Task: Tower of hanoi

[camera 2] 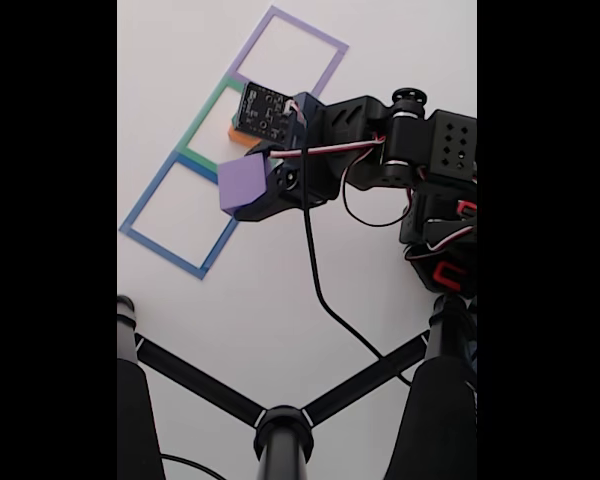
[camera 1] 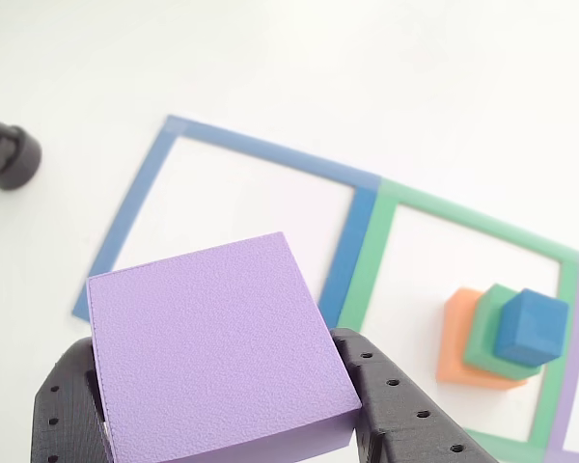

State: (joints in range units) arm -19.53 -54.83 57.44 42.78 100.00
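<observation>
My gripper [camera 1: 222, 424] is shut on the large flat purple block [camera 1: 217, 352], holding it in the air; black fingers [camera 1: 405, 415] clamp its left and right sides. In the fixed view the purple block [camera 2: 244, 182] hangs over the right edge of the blue taped square [camera 2: 178, 215]. Inside the green taped square [camera 1: 463, 318] stands a stack: orange block [camera 1: 455, 347] at the bottom, green cube [camera 1: 490, 328] on it, blue cube [camera 1: 531, 326] on top. The arm hides most of that stack in the fixed view; an orange edge [camera 2: 240, 138] peeks out.
The blue taped square [camera 1: 222, 203] lies on the white table with nothing inside it. A purple taped square [camera 2: 288, 50] lies farthest from the tripod. A black knob [camera 1: 8, 154] sits at the left edge. A black cable [camera 2: 320, 290] and tripod legs [camera 2: 280, 420] cross the near table.
</observation>
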